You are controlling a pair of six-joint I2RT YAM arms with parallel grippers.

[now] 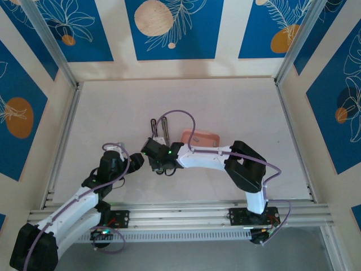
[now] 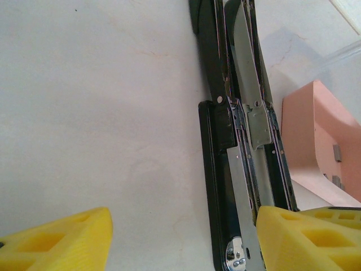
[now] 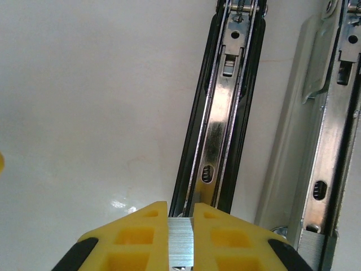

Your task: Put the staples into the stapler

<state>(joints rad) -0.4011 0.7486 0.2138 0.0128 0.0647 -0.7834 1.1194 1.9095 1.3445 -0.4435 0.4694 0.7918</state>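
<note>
One stapler (image 1: 163, 127) is lying open mid-table in the top view, one pink tray (image 1: 201, 138) just beside it. At the left wrist, the left gripper (image 2: 183, 217) is hanging with fingers spread over the stapler; two staples (image 2: 337, 152) are sitting in the tray. At the right wrist, the right gripper (image 3: 180, 213) is pinching one staple strip (image 3: 180, 244) at the stapler's near end.

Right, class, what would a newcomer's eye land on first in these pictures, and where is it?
The stapler, folded open mid-table, both long bars side by side with metal channels bare. Next, the right gripper, its yellow fingers pinching a strip of staples lined up with one channel. A pink tray sits just right of the stapler.
</note>
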